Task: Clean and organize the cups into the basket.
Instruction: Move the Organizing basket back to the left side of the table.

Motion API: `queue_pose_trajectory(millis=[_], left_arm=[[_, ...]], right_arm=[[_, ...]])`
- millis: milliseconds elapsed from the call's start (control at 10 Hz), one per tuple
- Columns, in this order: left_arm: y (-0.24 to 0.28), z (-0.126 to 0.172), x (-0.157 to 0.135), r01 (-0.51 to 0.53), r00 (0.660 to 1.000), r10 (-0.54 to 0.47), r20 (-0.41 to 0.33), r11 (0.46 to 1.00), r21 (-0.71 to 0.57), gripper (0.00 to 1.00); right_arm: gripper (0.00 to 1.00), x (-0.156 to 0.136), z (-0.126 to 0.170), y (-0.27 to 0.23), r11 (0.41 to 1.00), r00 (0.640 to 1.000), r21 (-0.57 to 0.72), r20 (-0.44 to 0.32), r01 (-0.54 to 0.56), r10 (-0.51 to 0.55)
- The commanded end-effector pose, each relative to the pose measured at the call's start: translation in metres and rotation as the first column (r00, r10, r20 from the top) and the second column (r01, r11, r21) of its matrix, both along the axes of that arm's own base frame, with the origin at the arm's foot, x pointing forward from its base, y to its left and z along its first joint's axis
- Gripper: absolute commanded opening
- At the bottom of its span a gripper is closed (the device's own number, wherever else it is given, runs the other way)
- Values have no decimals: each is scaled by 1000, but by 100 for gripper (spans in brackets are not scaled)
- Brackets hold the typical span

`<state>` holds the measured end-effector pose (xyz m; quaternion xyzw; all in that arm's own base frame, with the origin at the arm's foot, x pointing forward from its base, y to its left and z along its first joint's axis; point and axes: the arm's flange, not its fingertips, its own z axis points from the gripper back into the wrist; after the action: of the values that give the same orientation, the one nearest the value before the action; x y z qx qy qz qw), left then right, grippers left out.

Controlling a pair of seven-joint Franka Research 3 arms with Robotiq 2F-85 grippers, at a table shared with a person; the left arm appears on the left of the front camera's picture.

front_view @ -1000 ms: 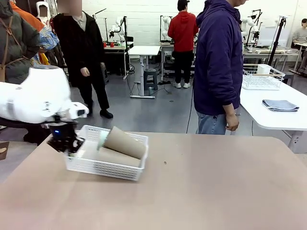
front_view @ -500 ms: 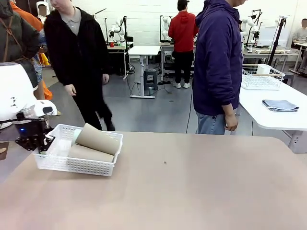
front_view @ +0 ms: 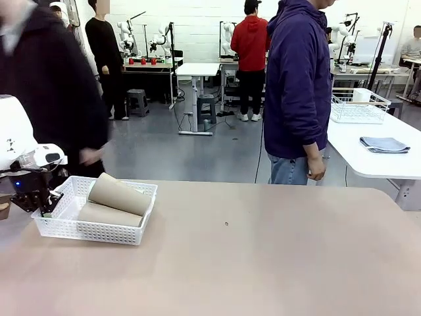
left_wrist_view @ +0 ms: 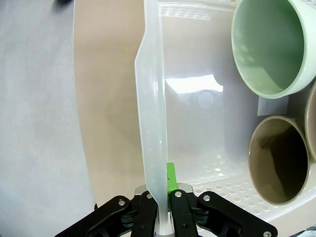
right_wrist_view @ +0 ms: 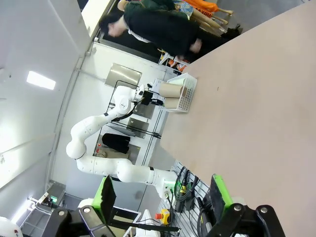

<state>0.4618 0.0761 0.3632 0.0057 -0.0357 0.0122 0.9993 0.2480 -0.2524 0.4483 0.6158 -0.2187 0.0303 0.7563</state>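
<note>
pale green cup (left_wrist_view: 271, 47) cropped by top edge, brown cup (left_wrist_view: 279, 160) partly cut off right

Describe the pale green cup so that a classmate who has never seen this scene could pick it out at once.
Start at the tan table and find the white lattice basket at its left end. Cups lie on their sides inside, open mouths toward the end wall pinched in the left gripper. The pale green cup is the only one not cardboard brown.
</note>
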Motion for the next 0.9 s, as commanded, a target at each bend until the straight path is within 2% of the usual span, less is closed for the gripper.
queue_pose_trajectory(millis=[0,500,700,800], left_arm=[[-4,0,-1,-5,1000,5,-7,1000,-2,4],[-4,0,-1,-5,1000,5,-7,1000,-2,4],[0,-7,1,30,1000,-30,6,999,12,4],[-1,-7,0,32,999,-32,14,999,12,37]], right_arm=[[100,-3,0,2,1000,1000,0,-8,-13,13],[100,-3,0,2,1000,1000,0,-8,-13,13],[100,-3,0,2,1000,1000,0,-8,-13,13],[100,-3,0,2,1000,1000,0,-8,-13,13]])
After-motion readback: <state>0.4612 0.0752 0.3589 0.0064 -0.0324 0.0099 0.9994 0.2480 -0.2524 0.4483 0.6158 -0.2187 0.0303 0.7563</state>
